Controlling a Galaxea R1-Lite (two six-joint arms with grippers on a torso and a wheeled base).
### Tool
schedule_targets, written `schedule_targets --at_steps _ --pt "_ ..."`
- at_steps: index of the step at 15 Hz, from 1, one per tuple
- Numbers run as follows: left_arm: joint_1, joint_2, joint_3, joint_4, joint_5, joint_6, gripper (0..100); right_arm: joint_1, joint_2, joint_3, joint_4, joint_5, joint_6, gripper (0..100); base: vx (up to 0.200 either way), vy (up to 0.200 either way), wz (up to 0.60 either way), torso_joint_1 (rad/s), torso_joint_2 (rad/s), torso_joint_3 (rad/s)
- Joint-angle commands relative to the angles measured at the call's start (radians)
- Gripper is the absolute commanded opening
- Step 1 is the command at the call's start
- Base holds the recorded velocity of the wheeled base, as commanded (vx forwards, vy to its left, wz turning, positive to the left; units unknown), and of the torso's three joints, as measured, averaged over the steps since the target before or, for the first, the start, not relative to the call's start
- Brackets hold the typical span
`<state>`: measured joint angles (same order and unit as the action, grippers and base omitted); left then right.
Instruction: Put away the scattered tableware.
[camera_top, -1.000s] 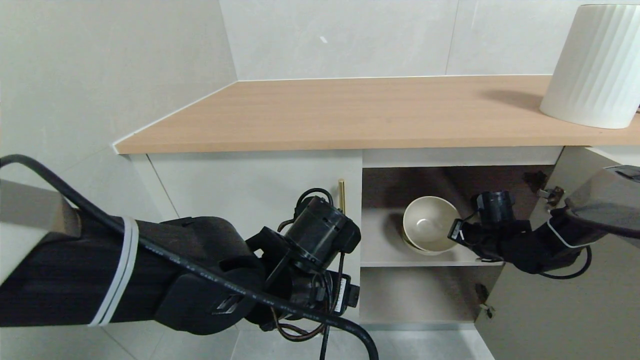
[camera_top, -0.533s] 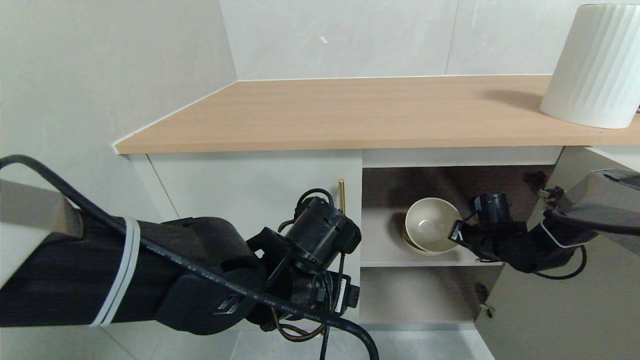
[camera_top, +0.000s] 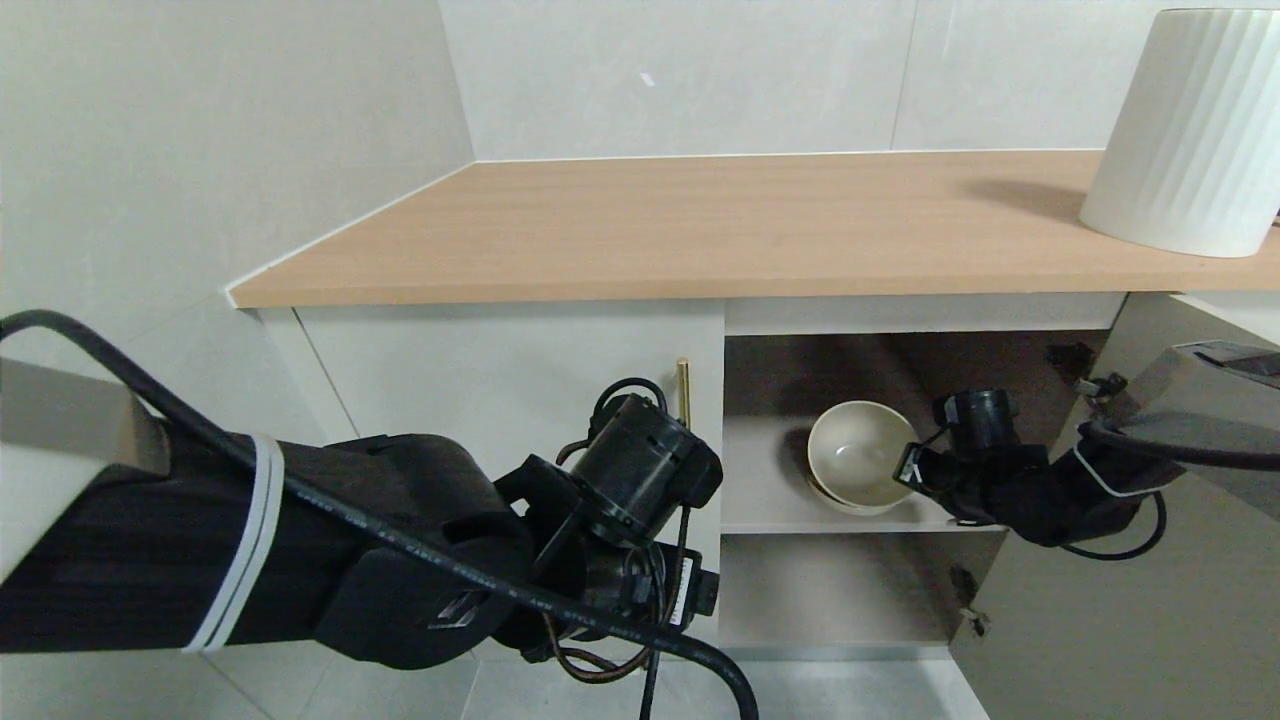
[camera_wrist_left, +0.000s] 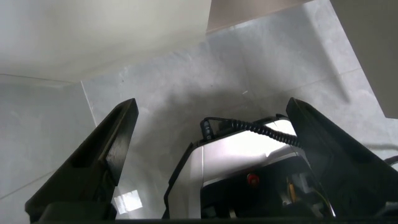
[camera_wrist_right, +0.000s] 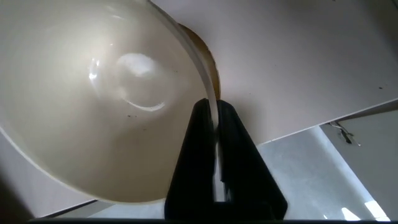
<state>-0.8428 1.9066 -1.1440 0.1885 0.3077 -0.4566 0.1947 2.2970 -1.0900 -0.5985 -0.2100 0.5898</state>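
Clearly the step in hand is placing: in the head view the right gripper (camera_top: 912, 470) reaches into the open cabinet (camera_top: 1000, 312) with the bowl (camera_top: 858, 455) at its tips. The bowl sits just ahead of the jaws, tilted, with its mouth facing out of the cabinet. It hangs over the upper shelf (camera_top: 765, 490). A lower dish (camera_top: 828, 492) peeks out beneath the bowl, ahead of and a little under the jaws. The left arm hangs low in front of the closed door (camera_top: 510, 370), well apart from the bowl.

From the left wrist, the left gripper (camera_wrist_left: 211, 106) has its jaws spread wide, with nothing between them but the floor and the robot's base beyond.

From the right wrist, the right gripper (camera_wrist_right: 215, 112) pinches the bowl's (camera_wrist_right: 106, 93) rim, one finger inside the wall and one outside. The lower dish's (camera_wrist_right: 204, 53) brownish edge shows just past the fingertips, and the shelf (camera_wrist_right: 298, 68) runs off to the outer jaw's side.

I judge that the next move calls for lowering the bowl until it settles level on the lower dish. The jaws should then part and draw straight back so the rim is not dragged.

Whether the bowl already touches the lower dish cannot be told, because the bowl covers the contact. Most of the lower dish is hidden, so its kind is unclear, and the right wrist view cuts off the bowl's far side.
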Motion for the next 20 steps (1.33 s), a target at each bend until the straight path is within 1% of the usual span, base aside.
schedule_targets --at_steps 1,10,14,15,16,17,18,19,20 --pt "0.001 0.002 0.0 0.0 0.001 -0.001 100 0.0 0.004 -0.001 0.0 0.0 0.001 100 0.0 0.0 0.0 0.0 0.0 0.0" --pt "0.001 0.002 0.0 0.0 0.002 -0.001 100 0.005 -0.005 0.009 0.0 0.003 -0.001 100 0.0 0.0 0.0 0.0 0.0 0.0" --pt "0.014 -0.017 -0.002 -0.001 0.002 -0.001 100 0.023 -0.076 0.055 0.013 0.014 -0.002 100 0.0 0.0 0.0 0.0 0.0 0.0" --pt "0.03 -0.058 0.001 0.0 0.001 -0.011 100 0.037 -0.166 0.121 0.02 0.047 -0.005 100 0.0 0.0 0.0 0.0 0.0 0.0" --pt "0.039 -0.11 0.015 0.002 0.001 -0.02 100 0.066 -0.264 0.191 0.055 0.103 -0.022 100 0.0 0.0 0.0 0.0 0.0 0.0" --pt "0.047 -0.164 0.04 0.0 -0.001 -0.016 100 0.081 -0.361 0.245 0.109 0.139 -0.059 100 0.0 0.0 0.0 0.0 0.0 0.0" --pt "0.05 -0.187 0.046 0.002 -0.001 -0.014 100 0.091 -0.399 0.262 0.132 0.147 -0.076 100 0.0 0.0 0.0 0.0 0.0 0.0" --pt "0.073 -0.265 0.058 0.005 -0.001 -0.014 100 0.123 -0.536 0.331 0.204 0.152 -0.11 100 0.0 0.0 0.0 0.0 0.0 0.0" --pt "0.094 -0.307 0.066 0.008 -0.002 -0.016 100 0.138 -0.602 0.361 0.23 0.156 -0.113 100 0.0 0.0 0.0 0.0 0.0 0.0"
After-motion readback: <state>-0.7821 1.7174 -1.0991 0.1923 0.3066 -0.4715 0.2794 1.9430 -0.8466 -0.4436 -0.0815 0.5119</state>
